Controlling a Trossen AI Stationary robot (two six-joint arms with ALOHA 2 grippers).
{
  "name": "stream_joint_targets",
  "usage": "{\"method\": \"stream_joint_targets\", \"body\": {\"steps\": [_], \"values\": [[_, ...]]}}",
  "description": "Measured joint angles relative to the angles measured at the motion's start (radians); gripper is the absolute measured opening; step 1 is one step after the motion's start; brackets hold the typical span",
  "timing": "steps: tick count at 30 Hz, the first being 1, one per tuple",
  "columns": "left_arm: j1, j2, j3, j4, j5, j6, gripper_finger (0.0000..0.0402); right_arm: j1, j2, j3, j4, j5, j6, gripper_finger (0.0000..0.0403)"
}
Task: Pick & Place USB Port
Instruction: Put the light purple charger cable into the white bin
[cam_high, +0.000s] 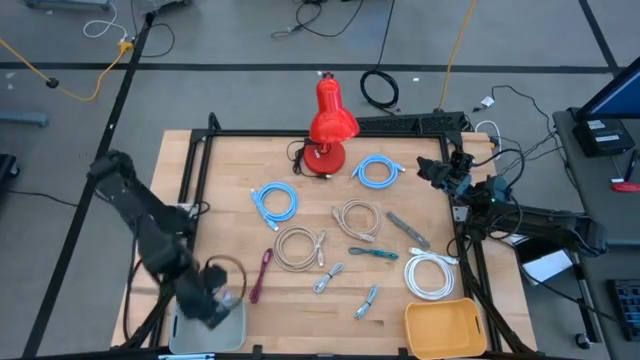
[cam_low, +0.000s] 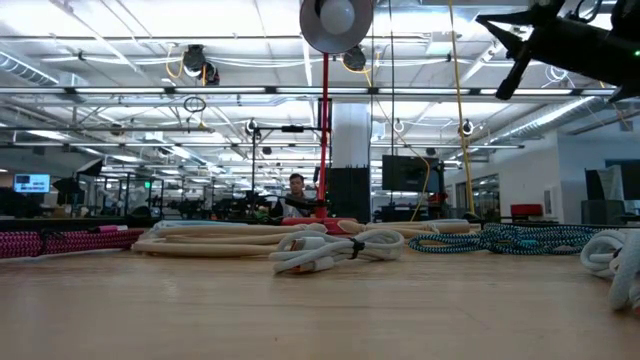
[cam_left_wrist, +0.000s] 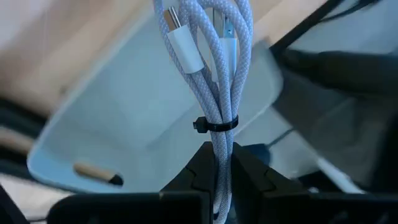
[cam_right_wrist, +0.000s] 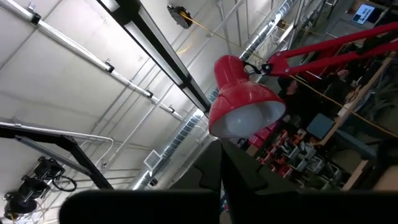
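Observation:
My left gripper is at the table's near-left corner, above a pale grey tray, and is shut on a bundled pale braided USB cable. A black tie binds the bundle, and its white connector shows at the free end. In the left wrist view the tray lies beneath the cable. My right gripper waits raised over the table's far-right side, with its fingers shut on nothing and pointing up toward the ceiling. My left gripper pinches the cable bundle between its two fingers just behind the black tie, with all the strands of the bundle together. The bundle runs on past the fingertips with its connector ends free. It is lifted clear above the tray.
A red desk lamp stands at the far middle. Coiled cables lie across the table: two blue, beige, white, teal and magenta. A yellow bin sits at the near right.

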Motion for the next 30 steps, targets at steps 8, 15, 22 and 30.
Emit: {"method": "stream_joint_targets", "body": {"steps": [8,15,22,30], "values": [[-0.135,0.204,0.002,0.062,-0.021,-0.066,0.0025,0.000,0.039,0.000,0.000,0.002,0.003,0.0000],[-0.138,0.267,0.003,0.069,0.043,0.033,0.0025,0.000,0.056,0.000,0.000,0.003,0.037,0.0000],[-0.118,0.266,0.003,0.079,0.009,0.132,0.0025,0.000,0.057,0.000,0.000,0.001,0.025,0.0000],[-0.109,0.266,0.003,0.003,0.112,0.443,0.0025,0.000,0.066,0.000,-0.003,0.003,0.020,0.0000]]}}
